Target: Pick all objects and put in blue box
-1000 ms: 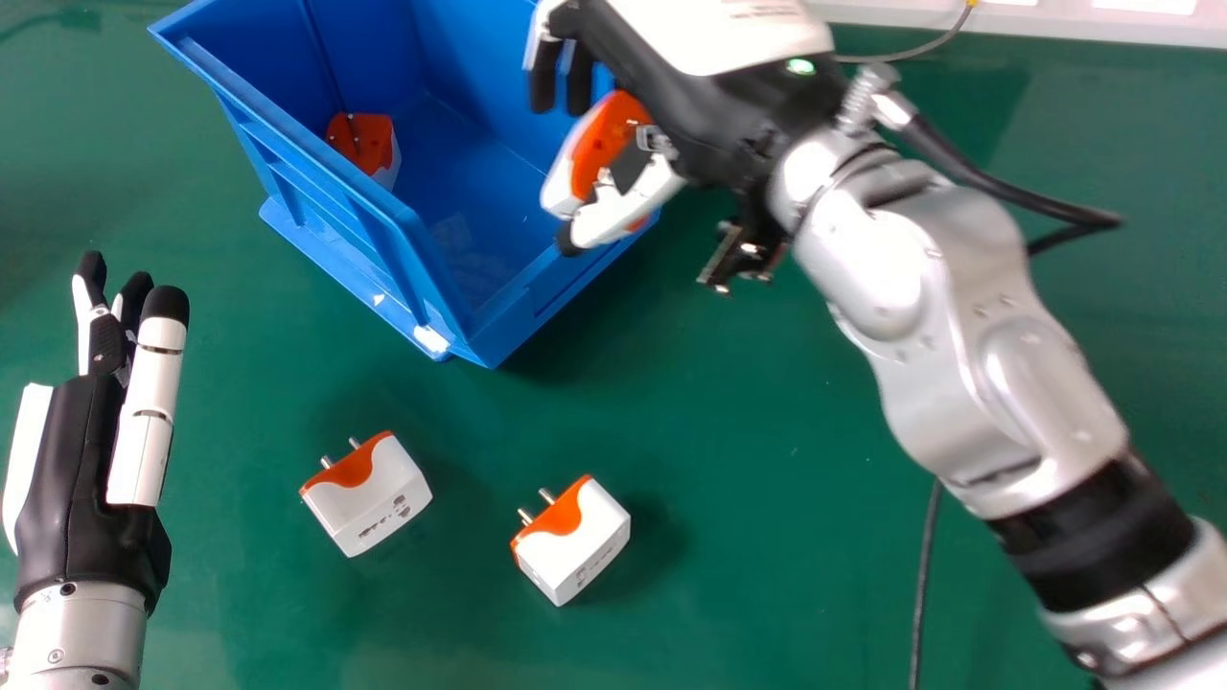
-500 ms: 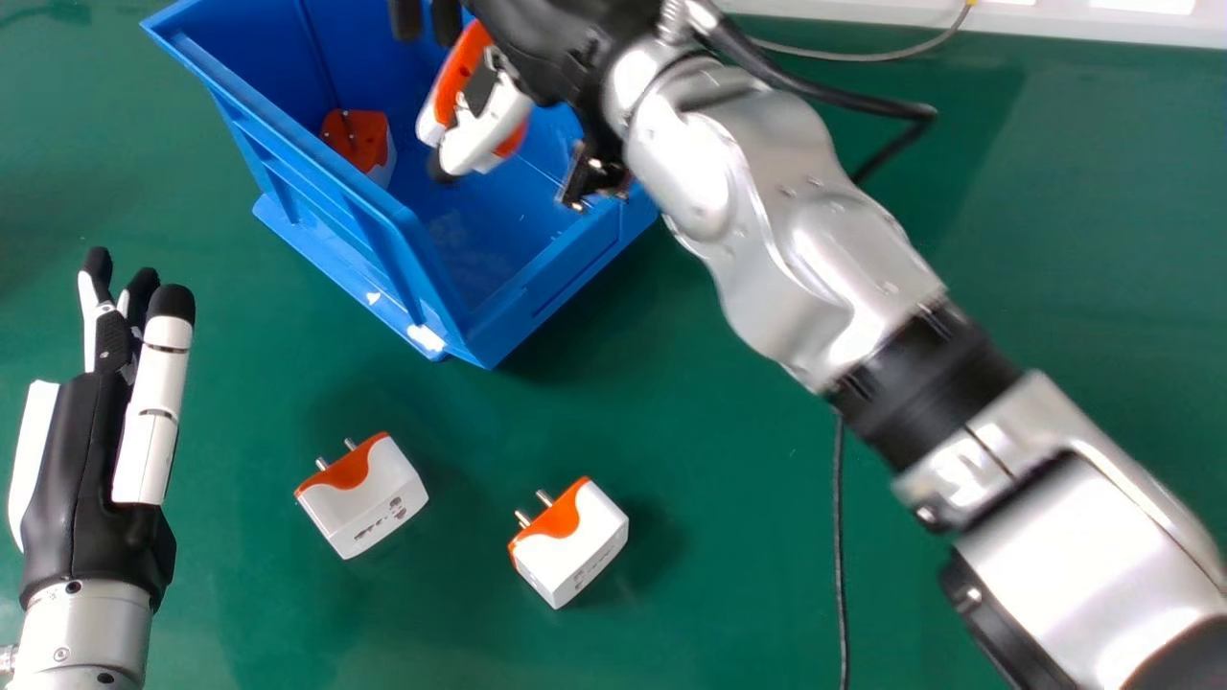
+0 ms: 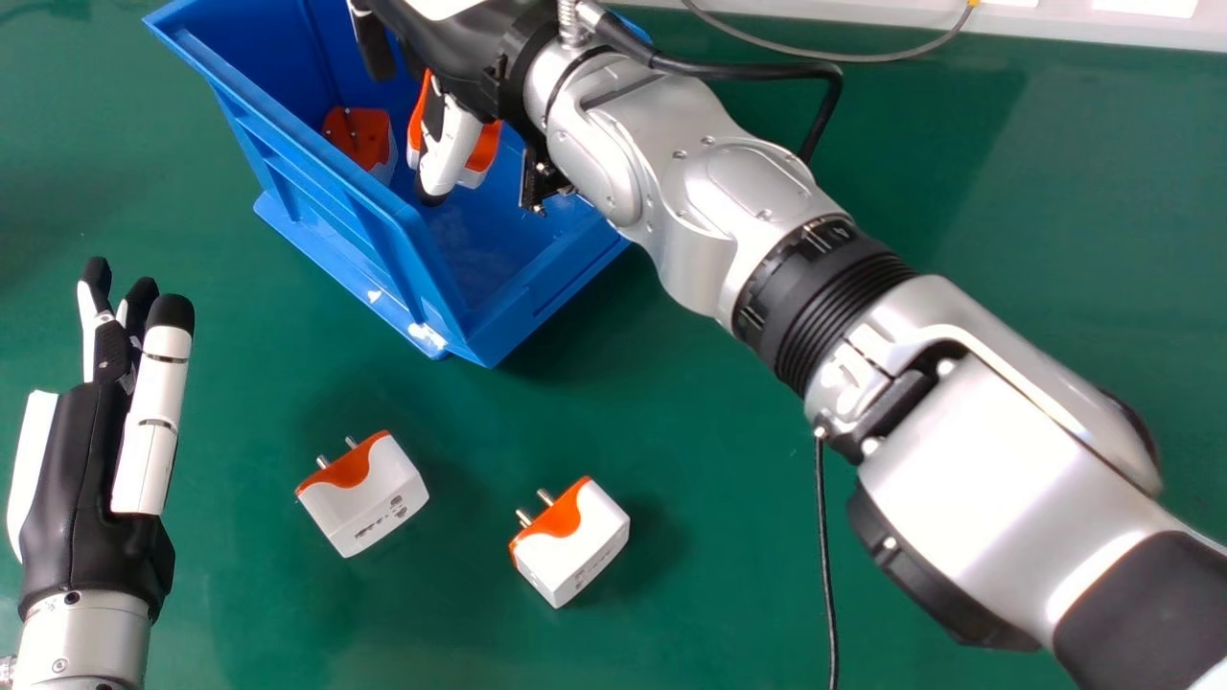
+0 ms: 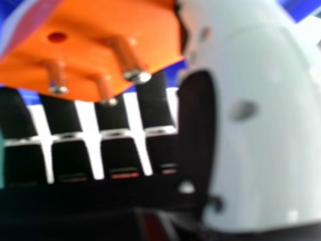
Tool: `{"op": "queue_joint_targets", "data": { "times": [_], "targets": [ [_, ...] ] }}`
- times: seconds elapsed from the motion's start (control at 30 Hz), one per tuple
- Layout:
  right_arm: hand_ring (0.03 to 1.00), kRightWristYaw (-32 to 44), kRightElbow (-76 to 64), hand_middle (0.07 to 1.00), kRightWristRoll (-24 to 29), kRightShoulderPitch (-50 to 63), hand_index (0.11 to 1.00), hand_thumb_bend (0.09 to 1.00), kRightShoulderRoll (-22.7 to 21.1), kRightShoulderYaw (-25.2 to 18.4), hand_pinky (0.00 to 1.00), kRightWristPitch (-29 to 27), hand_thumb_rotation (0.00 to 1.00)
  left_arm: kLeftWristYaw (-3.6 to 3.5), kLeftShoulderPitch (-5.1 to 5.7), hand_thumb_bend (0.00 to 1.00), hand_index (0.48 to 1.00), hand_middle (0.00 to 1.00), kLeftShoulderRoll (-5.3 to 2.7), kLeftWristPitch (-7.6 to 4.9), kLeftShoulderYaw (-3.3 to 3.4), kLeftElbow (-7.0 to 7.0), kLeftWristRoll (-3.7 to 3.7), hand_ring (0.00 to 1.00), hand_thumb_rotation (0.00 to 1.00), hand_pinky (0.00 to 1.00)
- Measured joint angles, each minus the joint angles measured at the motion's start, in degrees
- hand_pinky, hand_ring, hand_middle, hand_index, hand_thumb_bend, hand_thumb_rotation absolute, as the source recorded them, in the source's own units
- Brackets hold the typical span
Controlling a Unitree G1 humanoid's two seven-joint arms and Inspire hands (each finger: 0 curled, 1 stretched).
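Over the blue box my right hand is shut on an orange-and-white adapter, its thumb across it. In the right hand view the adapter shows its orange face and metal pins between the thumb and fingers of my right hand. Another adapter lies inside the box, near its left wall. Two more sit on the green table: one adapter in front of the box, one adapter to its right. My left hand is open at the left edge, fingers straight.
The silver right forearm crosses the view from the lower right corner to the box. A black cable runs over the green table at the right. A grey cable lies along the far edge.
My right hand has moved left with the adapter, from the box's right side to over its inside. The adapters on the table have not moved, and the left hand stays nearly still.
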Motion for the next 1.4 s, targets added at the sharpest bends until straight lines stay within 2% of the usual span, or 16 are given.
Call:
{"op": "queue_joint_targets", "data": {
  "times": [0.23, 0.33, 0.47, 0.6, 0.67, 0.7, 0.73, 0.77, 0.8, 0.83, 0.87, 0.9, 1.0, 1.07, 1.23, 1.4],
  "targets": [
    [0.450, -3.07, 2.18, 0.509, 0.03, -0.22, 0.493, 0.498, 0.25, 0.98, 0.34, -1.53, 0.00, 0.27, 0.36, 0.50, 1.000, 1.00, -0.75, 0.03, -0.21, -0.97, 0.06, 1.00, 0.91, 1.00],
    [0.453, -4.10, 2.75, 0.509, 0.05, -0.22, 0.486, 0.498, 0.17, 1.13, 0.35, -1.64, 0.00, 0.60, 0.38, 0.50, 1.000, 1.00, -1.04, 0.05, -0.28, -1.43, 0.48, 1.00, 0.91, 1.00],
    [0.456, -4.88, 3.08, 0.509, 0.12, -0.21, 0.480, 0.499, 0.08, 1.17, 0.35, -1.96, 0.00, 0.97, 0.37, 0.50, 1.000, 1.00, -1.08, 0.11, -0.37, -1.68, 0.58, 1.00, 0.91, 1.00],
    [0.457, -4.90, 3.22, 0.516, 0.35, -0.19, 0.481, 0.499, 0.11, 1.14, 0.35, -1.92, 0.00, 1.04, 0.36, 0.50, 1.000, 1.00, -1.08, 0.09, -0.43, -1.66, 0.61, 1.00, 0.91, 1.00],
    [0.623, -4.42, 3.20, 0.674, 0.46, -0.18, 0.616, 0.566, 0.12, 1.11, 0.49, -1.52, 0.00, 1.04, 0.33, 0.50, 1.000, 1.00, -1.08, 0.03, -0.43, -1.58, 0.61, 1.00, 0.91, 1.00],
    [0.623, -4.07, 3.19, 0.674, 0.50, -0.16, 0.616, 0.566, 0.11, 1.11, 0.49, -1.42, 0.00, 1.05, 0.32, 0.50, 1.000, 1.00, -1.08, 0.01, -0.43, -1.55, 0.62, 1.00, 0.91, 1.00],
    [0.699, -3.28, 3.18, 0.739, 0.52, -0.14, 0.690, 0.581, 0.08, 1.10, 0.57, -1.37, 0.00, 1.05, 0.30, 0.50, 1.000, 1.00, -1.08, -0.06, -0.43, -1.46, 0.62, 1.00, 0.91, 1.00],
    [0.699, -2.69, 3.17, 0.739, 0.49, -0.06, 0.690, 0.581, 0.01, 1.16, 0.57, -1.36, 0.00, 1.07, 0.28, 0.50, 1.000, 1.00, -1.08, -0.15, -0.43, -1.35, 0.66, 1.00, 0.91, 1.00],
    [0.759, -2.54, 3.17, 0.791, 0.47, 0.02, 0.753, 0.592, -0.03, 1.21, 0.63, -1.34, 0.00, 1.09, 0.26, 0.50, 1.000, 1.00, -1.08, -0.21, -0.43, -1.26, 0.66, 1.00, 0.91, 1.00],
    [0.759, -2.45, 3.16, 0.791, 0.31, 0.06, 0.753, 0.592, -0.11, 1.49, 0.63, -1.30, 0.00, 1.11, 0.21, 0.50, 1.000, 1.00, -1.08, -0.22, -0.44, -1.17, 0.67, 1.00, 0.91, 1.00],
    [0.807, -2.48, 3.15, 0.833, 0.09, 0.06, 0.802, 0.597, -0.21, 1.81, 0.69, -1.23, 0.01, 1.14, 0.17, 0.50, 1.000, 1.00, -1.08, -0.23, -0.46, -1.16, 0.69, 1.00, 0.91, 1.00],
    [0.807, -2.60, 3.10, 0.833, -0.31, 0.06, 0.802, 0.597, -0.38, 2.57, 0.69, -1.06, 0.01, 1.17, 0.13, 0.50, 1.000, 1.00, -1.08, -0.33, -0.49, -1.13, 0.72, 1.00, 0.91, 1.00],
    [0.902, -3.35, 3.07, 0.915, -1.61, 0.08, 0.899, 0.608, -0.66, 3.92, 0.84, -0.92, 0.09, 1.24, 0.02, 0.50, 1.000, 1.00, -1.08, -0.80, -0.63, -0.99, 0.78, 1.00, 0.91, 1.00],
    [0.950, -3.56, 2.90, 0.957, -1.97, 0.09, 0.949, 0.626, -0.70, 4.08, 0.92, -0.78, 0.17, 1.32, -0.22, 0.50, 1.000, 1.00, -1.08, -1.11, -0.71, -0.51, 1.06, 1.00, 0.91, 1.00],
    [0.975, -4.12, 2.49, 0.978, -1.95, 0.36, 0.974, 0.651, -0.86, 4.05, 0.96, -0.23, 0.22, 1.45, -0.79, 0.50, 1.000, 1.00, -1.08, -1.24, -0.75, 0.63, 1.20, 1.00, 0.91, 1.00],
    [0.992, -4.70, 2.04, 0.993, -1.95, 1.17, 0.992, 0.681, -1.31, 4.05, 0.99, -0.25, 0.25, 1.56, -1.09, 0.47, 1.000, 1.00, -1.08, -1.52, -0.76, 0.71, 1.21, 1.00, 0.91, 1.00]
  ]
}}
